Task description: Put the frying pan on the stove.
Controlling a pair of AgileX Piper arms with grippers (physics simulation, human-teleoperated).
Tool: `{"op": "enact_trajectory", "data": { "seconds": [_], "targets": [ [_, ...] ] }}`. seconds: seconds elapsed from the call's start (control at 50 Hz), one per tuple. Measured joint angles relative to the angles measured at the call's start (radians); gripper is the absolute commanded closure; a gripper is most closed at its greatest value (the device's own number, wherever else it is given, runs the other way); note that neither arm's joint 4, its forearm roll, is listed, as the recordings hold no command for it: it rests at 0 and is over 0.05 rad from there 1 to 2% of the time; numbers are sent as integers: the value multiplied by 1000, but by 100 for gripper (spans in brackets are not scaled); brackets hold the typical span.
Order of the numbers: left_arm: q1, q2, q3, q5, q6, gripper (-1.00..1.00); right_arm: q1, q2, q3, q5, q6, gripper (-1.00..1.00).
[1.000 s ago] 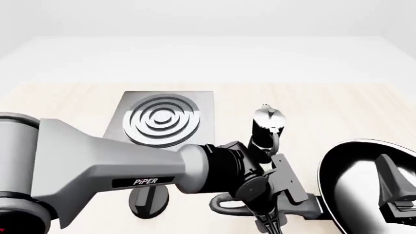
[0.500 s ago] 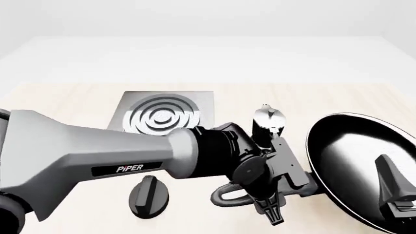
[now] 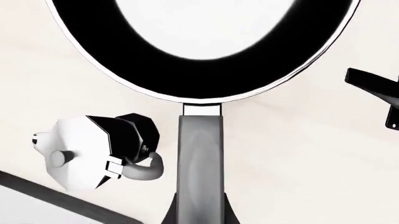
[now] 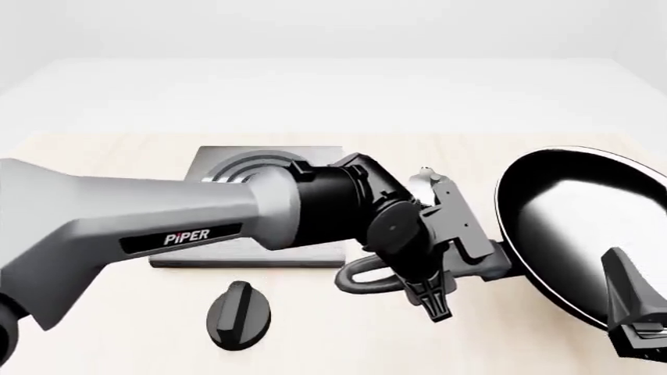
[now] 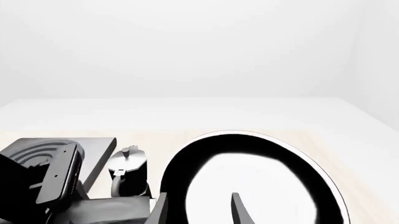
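Fingers of the left arm [image 4: 443, 269] are closed on the frying pan [image 4: 583, 226] handle, which runs left to right with the loop end on the left. Behind that arm lies the stove [image 4: 214, 168]. The pan hangs tilted above the bench [image 4: 115, 328] at right. Whether the right fingers [image 4: 636, 312] are open cannot be told.

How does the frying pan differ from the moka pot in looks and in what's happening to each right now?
The frying pan is wide, shallow and glossy black with a long grey handle; the moka pot is small, tall, and black and silver with a short curved handle. The left gripper is clamped on the pan's handle, while nothing touches the pot. The pan is tilted, but the pot stands upright on the table. Both sit right of the stove.
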State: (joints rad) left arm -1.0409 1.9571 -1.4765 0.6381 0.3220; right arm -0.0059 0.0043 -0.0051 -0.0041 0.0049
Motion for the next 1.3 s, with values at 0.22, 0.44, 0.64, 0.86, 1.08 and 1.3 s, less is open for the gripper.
{"op": "enact_trajectory", "data": {
  "seconds": [0.22,0.44,0.64,0.86,1.08,1.3],
  "targets": [
    [33,-13,-33,17,41,100,0,0,0,0,0,-100],
    [61,-31,-61,26,77,100,0,0,0,0,0,-100],
    [86,-45,-77,26,104,100,0,0,0,0,0,-100],
    [115,-60,-92,27,125,100,0,0,0,0,0,-100],
    [141,-86,-99,19,149,100,0,0,0,0,0,-100],
    [159,-117,-104,7,173,100,0,0,0,0,0,-100]
  ]
}}
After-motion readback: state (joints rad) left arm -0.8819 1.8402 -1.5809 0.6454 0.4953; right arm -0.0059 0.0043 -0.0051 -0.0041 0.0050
